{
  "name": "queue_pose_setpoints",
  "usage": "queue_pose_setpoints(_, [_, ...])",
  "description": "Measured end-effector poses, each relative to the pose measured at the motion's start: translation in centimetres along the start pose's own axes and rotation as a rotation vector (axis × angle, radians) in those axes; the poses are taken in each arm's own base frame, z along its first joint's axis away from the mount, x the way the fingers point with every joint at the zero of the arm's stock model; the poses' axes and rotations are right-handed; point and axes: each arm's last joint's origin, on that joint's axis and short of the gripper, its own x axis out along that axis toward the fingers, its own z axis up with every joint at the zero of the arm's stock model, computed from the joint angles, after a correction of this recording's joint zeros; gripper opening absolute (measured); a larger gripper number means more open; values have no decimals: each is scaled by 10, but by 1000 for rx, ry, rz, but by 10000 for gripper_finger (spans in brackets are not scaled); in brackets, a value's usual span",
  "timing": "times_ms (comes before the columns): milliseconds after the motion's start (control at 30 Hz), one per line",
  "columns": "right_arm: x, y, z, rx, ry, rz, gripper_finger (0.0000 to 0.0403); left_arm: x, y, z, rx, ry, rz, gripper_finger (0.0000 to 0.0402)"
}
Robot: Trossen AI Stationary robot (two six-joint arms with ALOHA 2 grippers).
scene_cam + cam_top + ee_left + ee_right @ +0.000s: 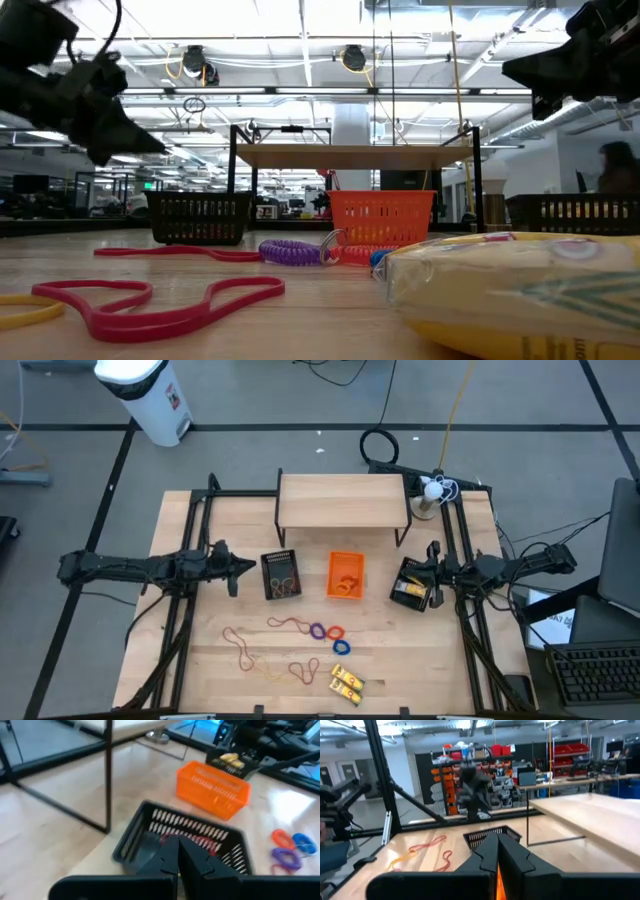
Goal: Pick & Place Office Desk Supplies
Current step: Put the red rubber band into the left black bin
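My left gripper (240,567) hovers shut and empty at the left, just beside a black basket (281,574) that holds red and tan rubber bands. In the left wrist view its fingertips (177,854) point over that basket (150,837). My right gripper (428,570) hovers shut and empty over a second black basket (411,582) with yellow packets in it. On the near half of the table lie loose rubber bands (255,648), purple, orange and blue rings (330,634) and two yellow packets (347,682). An orange basket (346,575) stands between the black ones.
A low wooden shelf on black legs (343,500) stands at the far middle of the table. A small white object on a round base (430,495) sits at the far right. Black frame rails (190,540) run along both table sides.
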Motion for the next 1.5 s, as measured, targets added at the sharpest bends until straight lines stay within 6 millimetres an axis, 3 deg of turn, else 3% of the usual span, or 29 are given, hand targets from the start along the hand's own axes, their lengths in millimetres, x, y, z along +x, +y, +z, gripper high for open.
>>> queue_pose_setpoints(167, [1,0,-3,-27,26,-7,0,-4,-23,36,12,-38,4,2])
queue_pose_setpoints(267, [2,0,-4,-49,35,-32,0,-2,-50,66,75,-14,-36,1])
queue_pose_setpoints(367, [2,0,-4,-57,40,-32,0,8,-82,90,137,98,-51,1])
queue_pose_setpoints(467, [2,0,-4,-60,40,-28,0,27,-115,99,192,278,-55,1])
queue_pose_setpoints(667, [2,0,-4,-48,37,-27,0,71,-169,83,318,563,-40,22])
queue_pose_setpoints(867, [3,0,1,-25,-9,-24,0,110,-193,49,364,798,-166,93])
queue_pose_setpoints(1000, [3,1,2,-3,-24,-22,0,127,-196,31,370,878,-164,150])
queue_pose_setpoints(1200, [4,1,2,-16,-23,-24,0,136,-193,12,373,974,-119,211])
queue_pose_setpoints(1500, [8,2,-6,37,60,-25,0,143,-179,7,352,1028,-1,230])
